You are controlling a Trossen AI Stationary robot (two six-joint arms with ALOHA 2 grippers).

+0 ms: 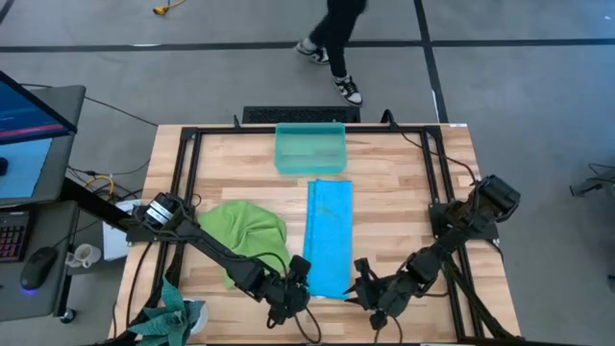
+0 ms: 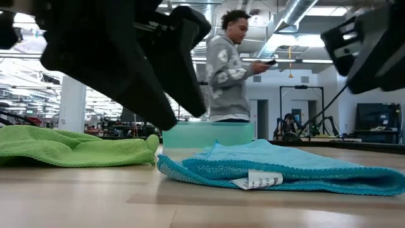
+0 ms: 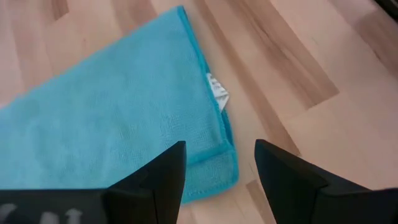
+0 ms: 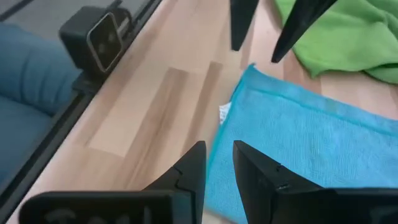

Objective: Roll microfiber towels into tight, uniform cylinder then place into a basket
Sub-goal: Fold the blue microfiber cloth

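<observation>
The blue towel (image 1: pixel 329 235) lies flat on the table (image 1: pixel 404 192) as a folded strip, its long axis running from the near edge toward the basket (image 1: pixel 310 147) at the far side. At its near end, the left end effector (image 1: pixel 300 276) hovers over one corner with fingers apart, holding nothing. The right end effector (image 1: pixel 363 282) hangs just beside the opposite near corner, fingers narrowly parted and empty. The green towel (image 1: pixel 247 234) lies crumpled left of the strip.
</observation>
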